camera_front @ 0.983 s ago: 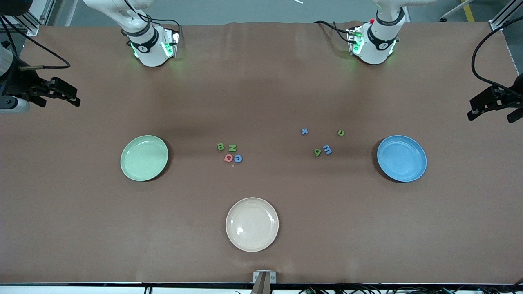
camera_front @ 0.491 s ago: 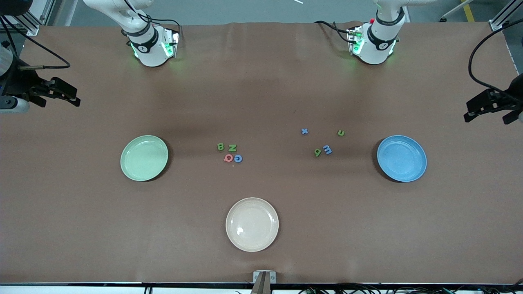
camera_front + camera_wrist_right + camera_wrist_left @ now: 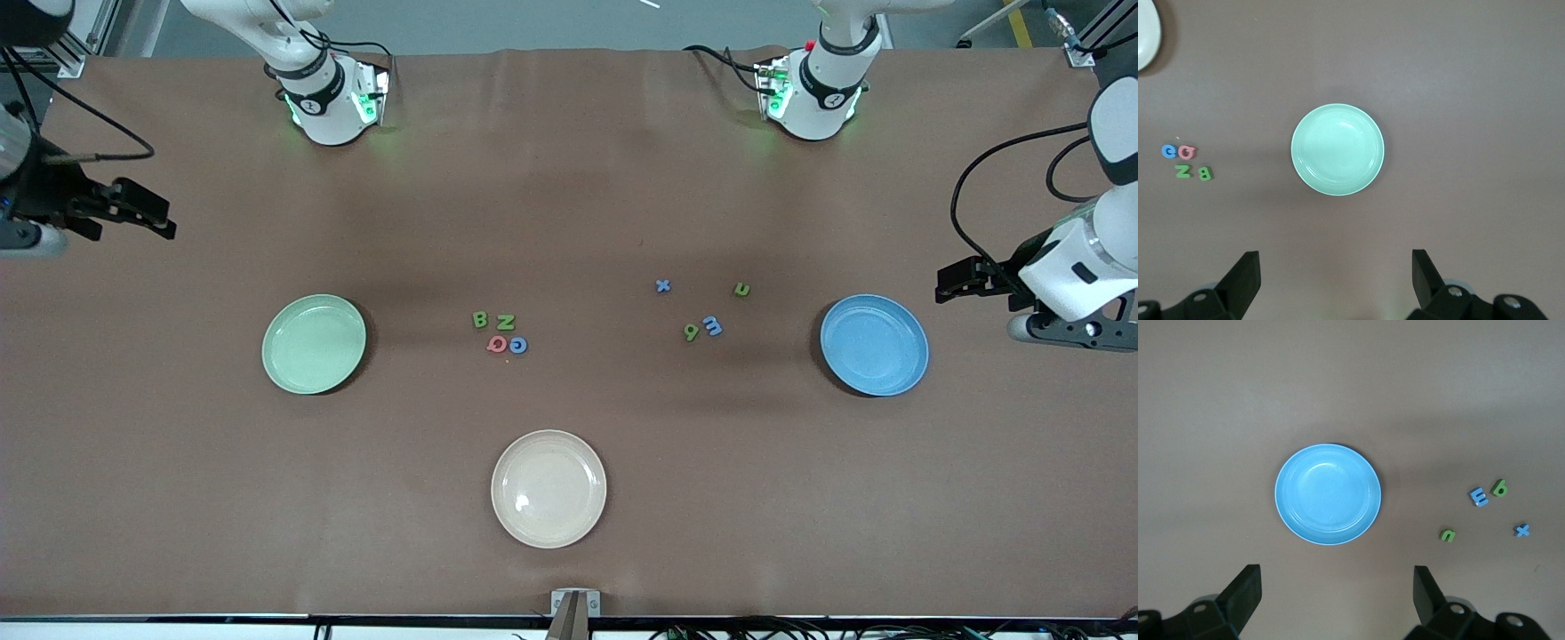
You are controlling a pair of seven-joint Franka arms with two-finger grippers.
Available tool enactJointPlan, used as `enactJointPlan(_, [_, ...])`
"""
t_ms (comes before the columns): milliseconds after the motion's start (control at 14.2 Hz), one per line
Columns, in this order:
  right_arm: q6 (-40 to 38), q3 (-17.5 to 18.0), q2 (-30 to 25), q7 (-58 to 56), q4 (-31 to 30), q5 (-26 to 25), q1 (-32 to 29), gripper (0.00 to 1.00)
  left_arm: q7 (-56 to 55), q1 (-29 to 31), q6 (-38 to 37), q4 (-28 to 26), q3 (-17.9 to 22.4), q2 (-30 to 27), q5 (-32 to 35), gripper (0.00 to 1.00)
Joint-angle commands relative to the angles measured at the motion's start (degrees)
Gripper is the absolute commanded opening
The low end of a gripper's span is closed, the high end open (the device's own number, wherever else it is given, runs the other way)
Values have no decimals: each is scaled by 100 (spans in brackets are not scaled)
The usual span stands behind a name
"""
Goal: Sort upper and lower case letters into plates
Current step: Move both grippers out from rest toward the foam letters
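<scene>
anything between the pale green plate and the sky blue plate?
Front view: all eight toy letters lie on bare table between the round pale green plate and sky blue plate.

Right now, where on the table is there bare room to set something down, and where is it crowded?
Bare cloth lies between the capitals cluster and the lowercase cluster, and between the green plate and the cream plate. All three plates, including the blue plate, hold nothing. It is crowded only within the two letter clusters.

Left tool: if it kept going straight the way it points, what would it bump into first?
Probably the sky blue plate. The open left tool points down at the table, and the plate sits just ahead of it. Depth is unclear, so it might touch bare table instead.
</scene>
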Motion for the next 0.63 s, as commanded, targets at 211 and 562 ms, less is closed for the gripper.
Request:
enactJointPlan(211, [32, -1, 1131, 418, 624, -247, 216, 100, -983, -61, 195, -421, -491, -21, -261, 100])
enactJointPlan(562, [751, 8, 1684, 2150, 457, 455, 751, 100, -1400, -97, 1749, -1721, -1423, -30, -191, 99])
